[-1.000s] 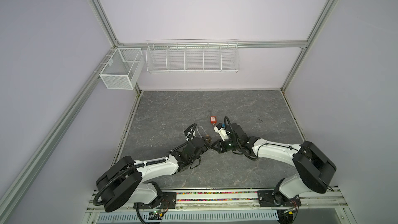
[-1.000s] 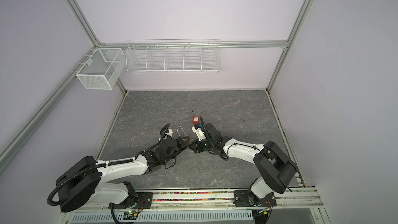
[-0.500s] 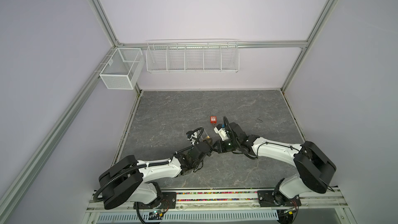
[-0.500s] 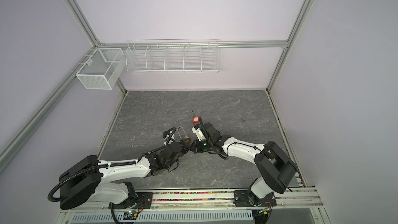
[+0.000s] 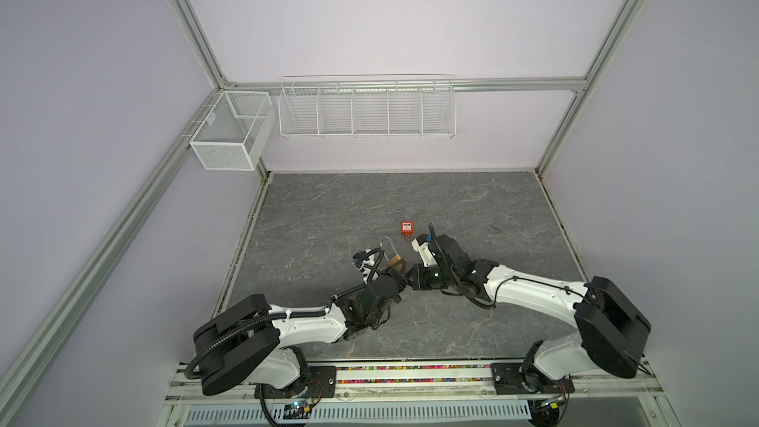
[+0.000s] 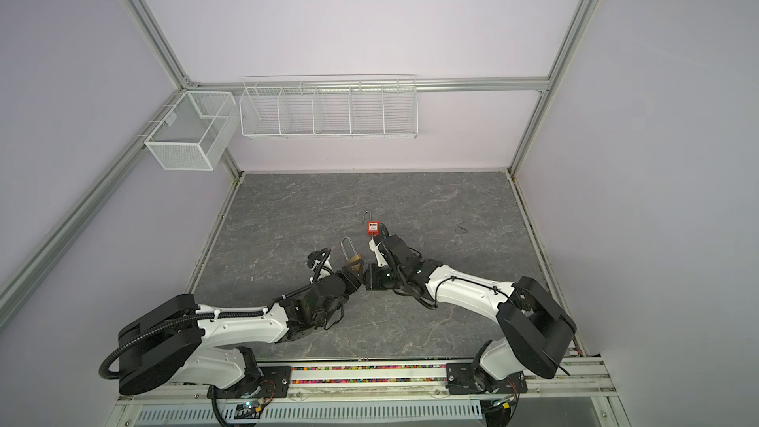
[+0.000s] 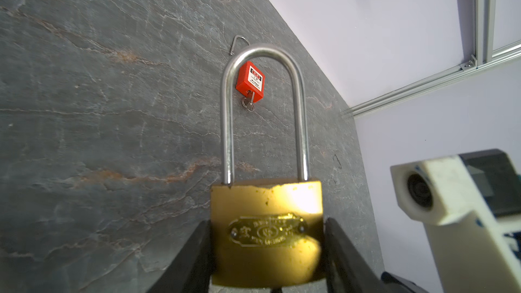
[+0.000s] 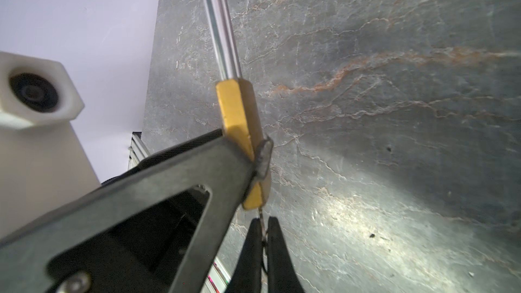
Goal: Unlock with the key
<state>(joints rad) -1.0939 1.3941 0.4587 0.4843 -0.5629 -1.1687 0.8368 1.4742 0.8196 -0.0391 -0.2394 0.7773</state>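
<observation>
Padlock [image 7: 266, 207] sits clamped between the fingers [image 7: 194, 249] of the left gripper [image 7: 266, 225]; at its base, the right gripper [image 8: 263, 221] fingers pinch the key [image 8: 261, 215].

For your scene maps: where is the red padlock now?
In both top views the red padlock lies mid-width on the table, just beyond the right wrist camera and the brass padlock in the left gripper.

Soft even light in both top views; glare on brass padlock [image 7: 298, 201]; close fingers [image 7: 193, 257] blurred, perhaps defocused.
</observation>
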